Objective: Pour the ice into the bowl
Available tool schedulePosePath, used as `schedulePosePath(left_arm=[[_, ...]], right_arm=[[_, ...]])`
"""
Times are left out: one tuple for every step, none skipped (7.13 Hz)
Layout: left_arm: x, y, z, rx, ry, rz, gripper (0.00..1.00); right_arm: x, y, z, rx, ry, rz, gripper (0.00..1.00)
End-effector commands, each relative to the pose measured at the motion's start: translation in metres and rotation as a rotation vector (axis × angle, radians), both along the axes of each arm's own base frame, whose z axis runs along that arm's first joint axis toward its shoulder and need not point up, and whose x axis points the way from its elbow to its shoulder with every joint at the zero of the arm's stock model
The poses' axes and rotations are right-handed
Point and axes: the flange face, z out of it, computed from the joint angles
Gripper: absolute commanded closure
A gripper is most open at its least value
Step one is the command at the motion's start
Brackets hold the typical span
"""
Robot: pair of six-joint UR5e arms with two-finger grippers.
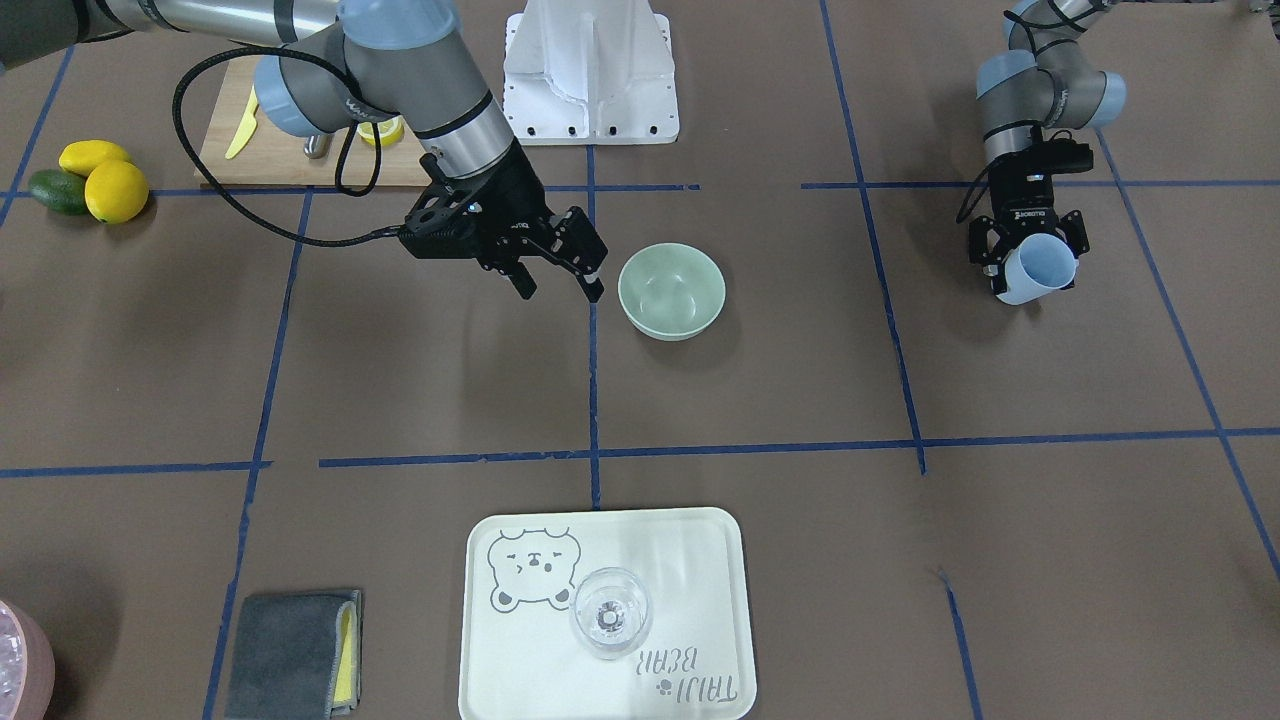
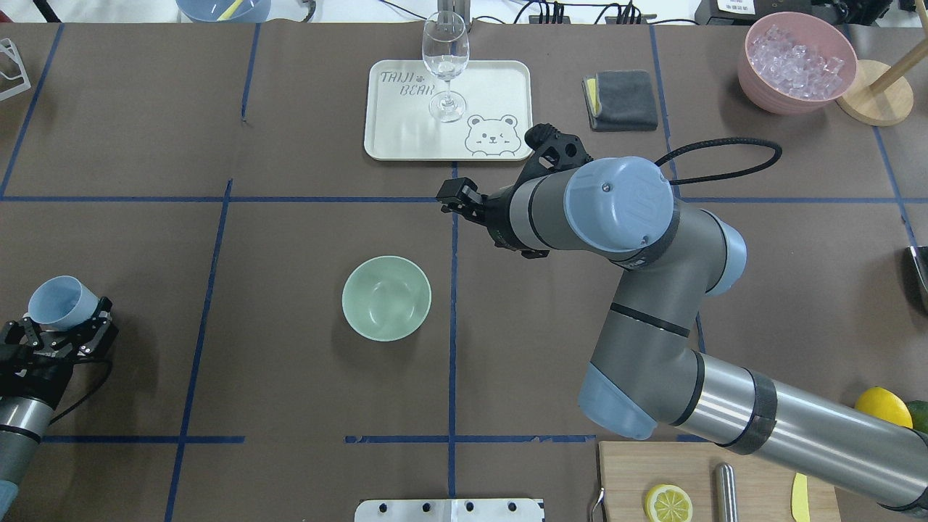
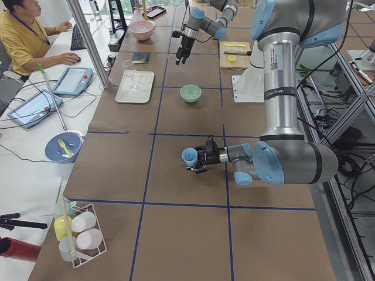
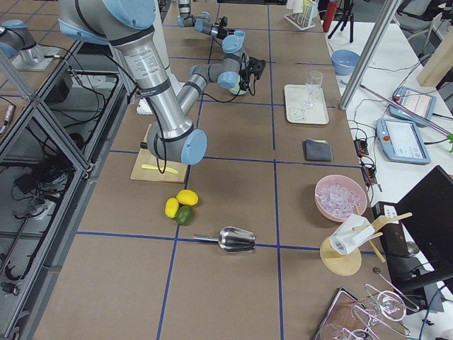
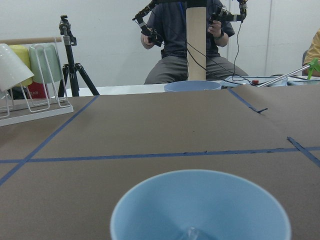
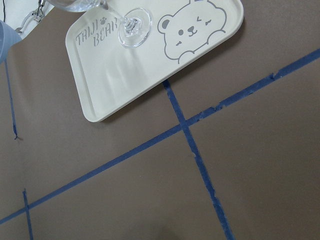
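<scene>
The pale sage-green bowl (image 1: 671, 290) stands near the table's middle and looks empty; it also shows in the overhead view (image 2: 386, 297) and the exterior left view (image 3: 190, 92). My left gripper (image 1: 1035, 270) is open around a light blue cup (image 2: 56, 301), tilted on its side, far to the bowl's side. In the left wrist view the cup's rim (image 5: 200, 200) fills the bottom, with a small glassy glint of ice (image 5: 192, 232) deep inside. My right gripper (image 1: 560, 290) is open and empty, raised just beside the bowl.
A cream tray (image 2: 500, 80) holds a wine glass (image 2: 445, 65). A grey cloth (image 2: 620, 100), a pink container of icy pieces (image 2: 796, 61), a cutting board (image 1: 300, 150), lemons (image 1: 115, 190) and a metal scoop (image 4: 236, 241) lie around the edges.
</scene>
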Motion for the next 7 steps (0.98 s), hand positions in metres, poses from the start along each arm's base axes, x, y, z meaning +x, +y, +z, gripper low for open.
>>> schedulePosePath(left_arm=[[-0.001,-0.001,0.001,-0.001,-0.003,0.0,0.61],[0.002,0.0,-0.003,-0.009,-0.007,0.023,0.86],[0.0,-0.001,-0.019,-0.007,0.058,0.051,1.0],[-0.002,0.001,-0.037,0.026,0.08,0.138,1.0],[-0.005,-0.011,-0.068,0.1,0.051,0.194,1.0],[0.022,-0.023,-0.104,0.167,0.008,0.228,1.0],[0.051,-0.029,-0.139,0.209,0.027,0.226,1.0]], right_arm=[[0.0,0.0,0.0,0.0,0.0,0.0,0.0],[0.0,0.0,0.0,0.0,0.0,0.0,0.0],[0.001,0.0,-0.001,0.001,-0.001,0.0,0.0],[0.001,0.0,-0.001,0.002,-0.003,0.0,0.0],[0.006,0.004,-0.001,0.005,-0.008,0.0,0.0],[0.011,0.006,0.0,0.006,-0.011,0.0,0.0],[0.014,0.005,0.001,0.007,-0.012,0.003,0.0]])
